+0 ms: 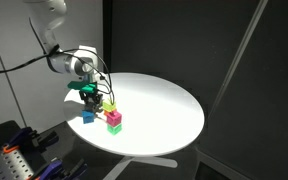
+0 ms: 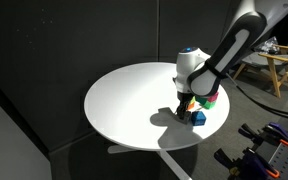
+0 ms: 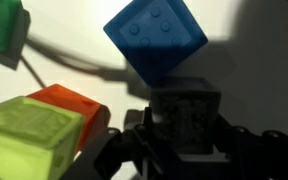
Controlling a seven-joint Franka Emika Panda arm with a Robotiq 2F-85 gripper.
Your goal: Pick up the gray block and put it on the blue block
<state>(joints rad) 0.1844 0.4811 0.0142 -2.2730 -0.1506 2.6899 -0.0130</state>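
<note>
In the wrist view my gripper [image 3: 187, 135] is closing on the gray block [image 3: 187, 118], which sits dark and shadowed between the fingers. The blue block [image 3: 156, 40] lies on the white table just beyond the gray block, apart from it. In both exterior views the gripper [image 1: 91, 96] [image 2: 185, 103] hangs low over the cluster of cubes near the table's edge. The blue block [image 1: 88, 116] [image 2: 198, 117] sits closest to the edge. The gray block is too small to make out in the exterior views.
An orange cube [image 3: 69, 103] and a yellow-green cube [image 3: 32, 135] lie close beside the gripper. A green cube [image 3: 1, 25] sits farther off. The orange cube [image 1: 114, 121] with the yellow-green cube on it stands beside the blue one. The round white table [image 1: 159, 105] [image 2: 129, 95] stretches away.
</note>
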